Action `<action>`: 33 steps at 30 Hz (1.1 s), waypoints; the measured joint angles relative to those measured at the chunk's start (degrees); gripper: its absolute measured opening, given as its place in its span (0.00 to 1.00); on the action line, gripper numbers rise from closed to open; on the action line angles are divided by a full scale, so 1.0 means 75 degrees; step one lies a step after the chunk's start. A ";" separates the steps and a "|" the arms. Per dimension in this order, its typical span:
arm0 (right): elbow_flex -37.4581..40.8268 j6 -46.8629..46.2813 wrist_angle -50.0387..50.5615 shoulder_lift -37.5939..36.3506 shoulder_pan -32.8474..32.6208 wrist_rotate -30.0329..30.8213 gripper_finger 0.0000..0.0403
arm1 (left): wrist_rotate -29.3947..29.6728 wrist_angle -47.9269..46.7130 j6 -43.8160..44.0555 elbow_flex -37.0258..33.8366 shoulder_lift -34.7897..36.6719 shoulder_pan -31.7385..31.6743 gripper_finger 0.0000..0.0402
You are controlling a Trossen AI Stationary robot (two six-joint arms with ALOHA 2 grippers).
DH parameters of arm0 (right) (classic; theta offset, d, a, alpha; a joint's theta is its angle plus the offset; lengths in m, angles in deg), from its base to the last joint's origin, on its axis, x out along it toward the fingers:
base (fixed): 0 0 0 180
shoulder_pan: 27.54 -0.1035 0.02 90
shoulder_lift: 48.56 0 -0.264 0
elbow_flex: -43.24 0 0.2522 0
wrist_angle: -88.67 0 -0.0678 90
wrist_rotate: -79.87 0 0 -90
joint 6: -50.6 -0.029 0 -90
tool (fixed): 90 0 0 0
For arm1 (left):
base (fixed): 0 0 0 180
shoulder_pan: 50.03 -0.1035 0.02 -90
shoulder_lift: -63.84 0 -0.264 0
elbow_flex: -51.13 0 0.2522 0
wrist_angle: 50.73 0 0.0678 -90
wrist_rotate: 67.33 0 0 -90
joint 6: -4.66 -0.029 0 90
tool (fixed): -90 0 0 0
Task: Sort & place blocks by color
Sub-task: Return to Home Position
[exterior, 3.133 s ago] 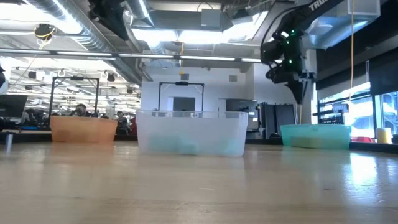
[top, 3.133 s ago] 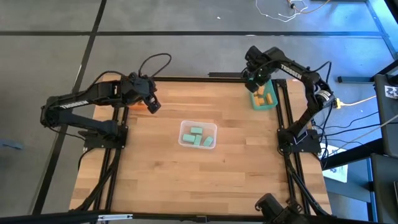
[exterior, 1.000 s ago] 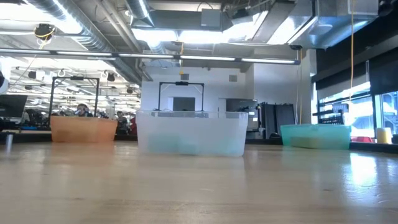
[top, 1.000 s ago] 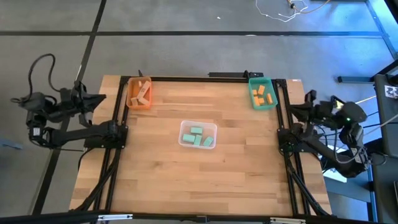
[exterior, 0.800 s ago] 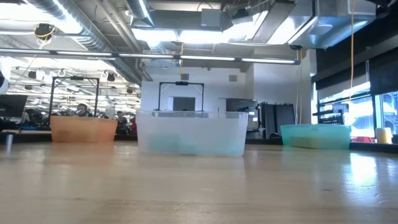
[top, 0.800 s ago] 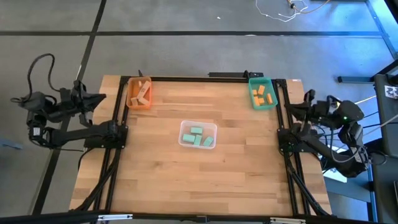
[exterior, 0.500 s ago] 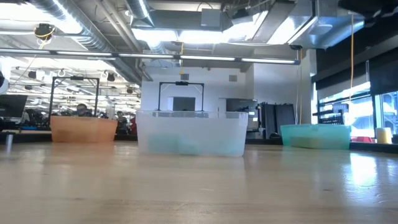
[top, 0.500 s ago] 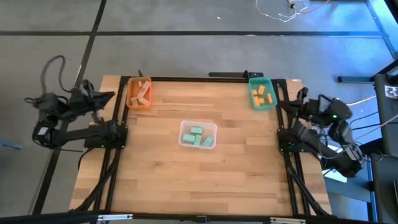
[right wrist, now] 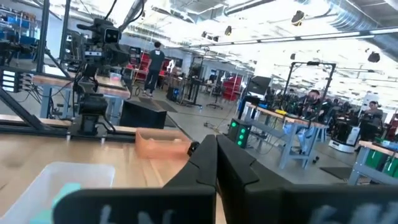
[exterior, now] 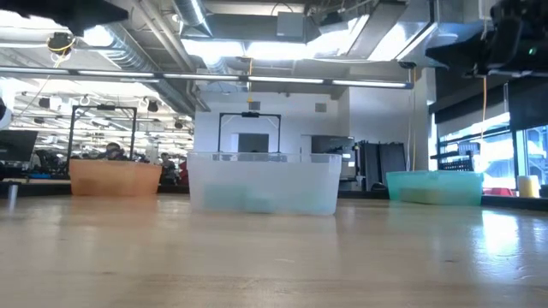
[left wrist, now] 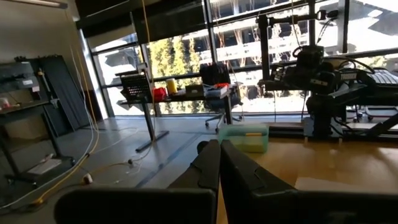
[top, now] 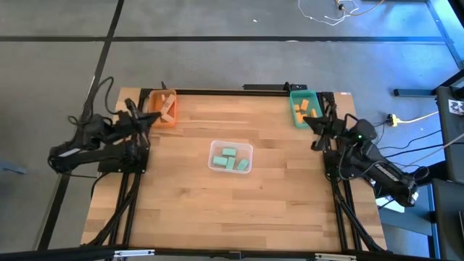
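High view: tan blocks (top: 166, 106) lie in orange tray (top: 151, 117), orange blocks (top: 307, 111) in teal tray (top: 293, 109), mint green blocks (top: 232, 157) in clear tray (top: 213, 148) mid-worktop (top: 217, 210). Left gripper (top: 143, 116) at worktop's left edge beside orange tray; right gripper (top: 309, 123) at right edge beside teal tray; wrist views show both pairs of fingers (left wrist: 208, 165) pressed together, holding nothing.
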 joint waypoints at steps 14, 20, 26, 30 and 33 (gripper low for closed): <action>0.1045 -0.0206 -0.0846 0.0012 -0.0003 -0.0651 0.00 | -0.0001 0.1708 0.0195 -0.1585 0.0000 -0.0002 0.01; 0.1045 -0.0226 -0.0843 0.0012 -0.0003 -0.0650 0.00 | -0.0325 0.2304 0.0387 -0.2251 0.0003 0.0001 0.00; 0.1045 -0.0250 -0.0799 0.0015 -0.0003 -0.0650 0.00 | -0.0642 0.2505 0.0976 -0.2925 0.0002 -0.0002 0.00; 0.1045 -0.0473 -0.0399 0.0015 -0.0003 -0.0653 0.00 | -0.1129 0.2723 0.1210 -0.3377 0.0003 -0.0001 0.01; 0.1045 -0.0779 0.0069 0.0025 -0.0003 -0.0663 0.00 | -0.1369 0.2392 0.1416 -0.3473 0.0003 -0.0006 0.01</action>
